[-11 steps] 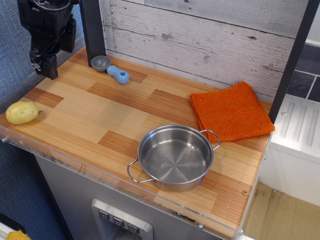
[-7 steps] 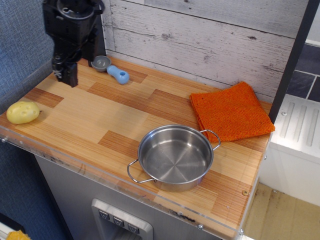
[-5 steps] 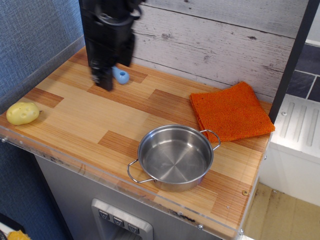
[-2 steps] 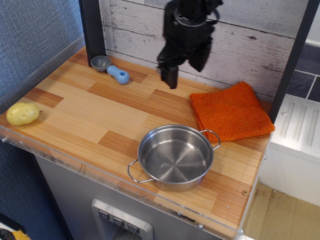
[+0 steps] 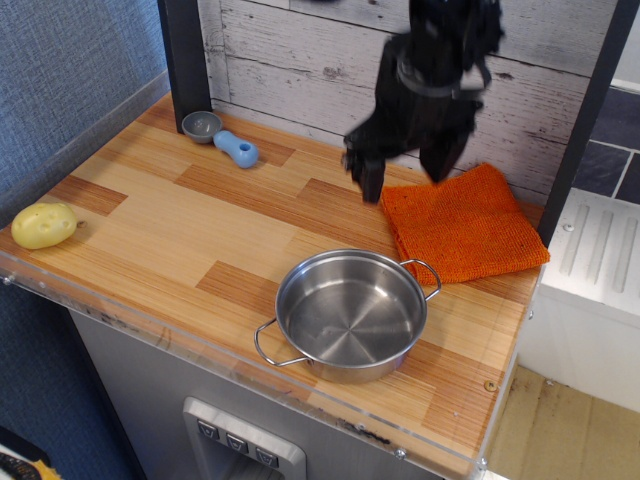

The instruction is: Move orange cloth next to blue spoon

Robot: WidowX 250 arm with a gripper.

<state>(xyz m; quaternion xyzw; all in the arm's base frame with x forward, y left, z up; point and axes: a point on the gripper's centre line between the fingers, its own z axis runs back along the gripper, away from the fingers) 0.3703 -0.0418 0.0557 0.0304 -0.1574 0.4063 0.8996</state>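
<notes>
A robot arm's black gripper (image 5: 404,172) hangs with its two fingers spread apart and nothing between them, poised above the far-left corner of the orange cloth (image 5: 463,224). The cloth lies flat just below and to the right of the tool, at the right end of the wooden counter (image 5: 190,225), its long edges running diagonally toward the back wall. The blue spoon (image 5: 225,140) lies well apart, far to the gripper's left by the back wall, handle angled toward the front right. A steel pot (image 5: 349,313) stands in front of the tool. No brand, label or legible writing shows anywhere.
</notes>
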